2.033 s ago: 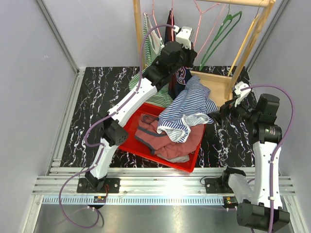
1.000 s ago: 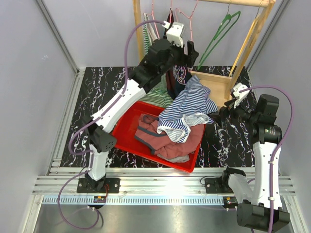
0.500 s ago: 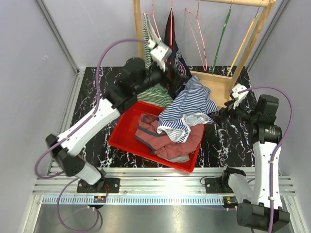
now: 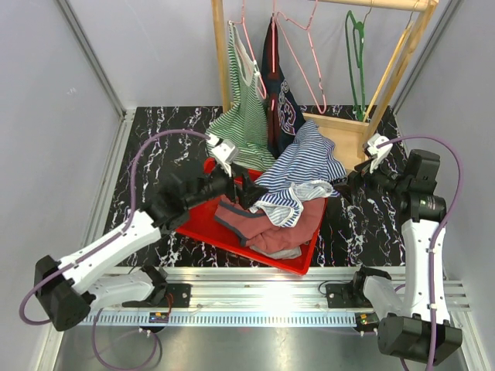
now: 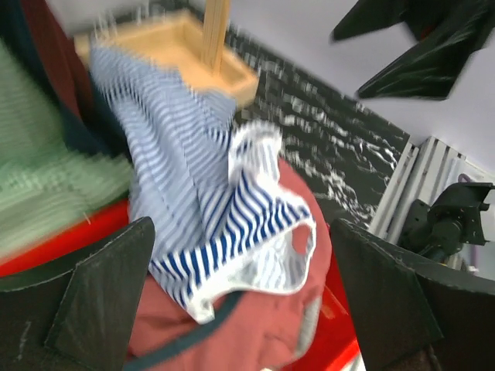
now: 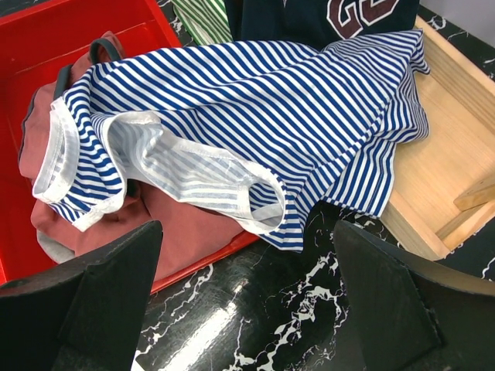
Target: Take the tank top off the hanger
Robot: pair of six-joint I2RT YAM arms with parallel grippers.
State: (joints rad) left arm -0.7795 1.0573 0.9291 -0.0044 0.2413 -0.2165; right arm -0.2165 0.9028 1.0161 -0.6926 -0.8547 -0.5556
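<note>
**Tank tops on and off the rack, both claws wide and empty**

Top view. The black marbled table (image 4: 155, 139) fills the floor of the cell. At its 12 to 1 o'clock edge stands the wooden clothes rack (image 4: 398, 66), whose shallow wooden base box (image 4: 344, 131) rests on the table. A red tray (image 4: 199, 216) lies at the table's centre, set askew, with one corner toward 6 o'clock.

The blue-and-white striped tank top (image 4: 305, 166) is on no hanger. It is draped from the 9 o'clock corner of the base box down across the tray, and its white-edged straps lie on top of a rust-red garment (image 4: 286, 228) heaped in the tray's 3 o'clock half. Two more tops hang from the rail on hangers at the rack's 9 o'clock end. These are a green striped tank top (image 4: 246, 116), whose hem reaches the tray's 12 o'clock rim, and just beside it at 3 o'clock a navy tank top (image 4: 280, 100) with printed lettering. A bare green hanger (image 4: 358, 54) hangs toward the rail's 3 o'clock end.

The left gripper (image 4: 249, 192) is high over the tray, at 9 o'clock of the striped top. The left wrist view, though blurred, shows its fingers (image 5: 100, 301) spread wide with nothing between them. The right gripper (image 4: 344, 182) is at 3 o'clock of the same top, above the table. In the right wrist view its fingers (image 6: 387, 309) also stand wide apart and hold nothing, with the striped cloth below.
</note>
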